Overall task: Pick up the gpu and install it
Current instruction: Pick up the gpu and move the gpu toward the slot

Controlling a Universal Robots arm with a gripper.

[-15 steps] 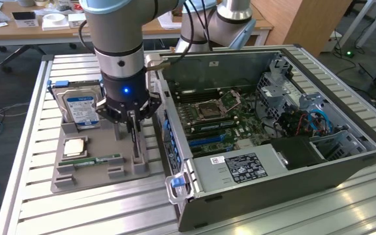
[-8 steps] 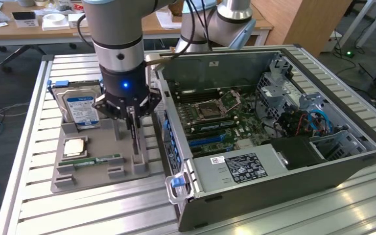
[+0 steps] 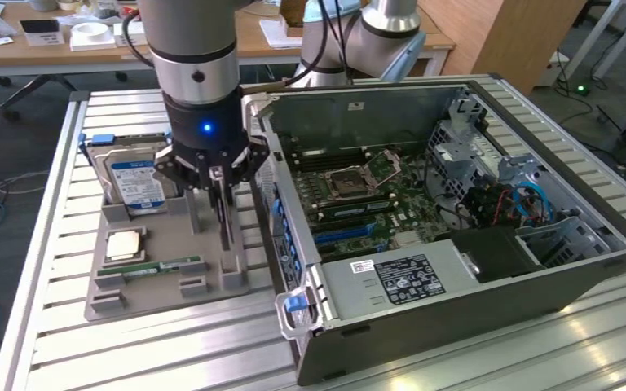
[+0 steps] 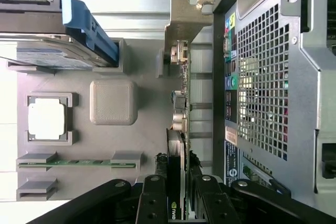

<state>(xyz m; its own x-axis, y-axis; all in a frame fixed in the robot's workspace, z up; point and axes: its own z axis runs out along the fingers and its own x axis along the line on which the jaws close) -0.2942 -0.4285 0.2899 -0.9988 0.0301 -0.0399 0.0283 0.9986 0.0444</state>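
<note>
gpu [image 3: 226, 220] upright in jaws

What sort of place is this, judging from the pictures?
Probably a robotics lab, set up for PC assembly: a robot arm grips a gpu beside an open PC case on a slatted metal table, with office desks behind.

Seen on the bench [image 3: 52, 244]: one gpu [image 3: 226, 224], one hard drive [image 3: 137, 183], one processor chip [image 3: 125, 243], one RAM stick [image 3: 167, 266], one grey holder tray [image 3: 172, 289], one open computer case [image 3: 455, 318], one gripper [image 3: 222, 189] on one robot arm [image 3: 188, 49].
</note>
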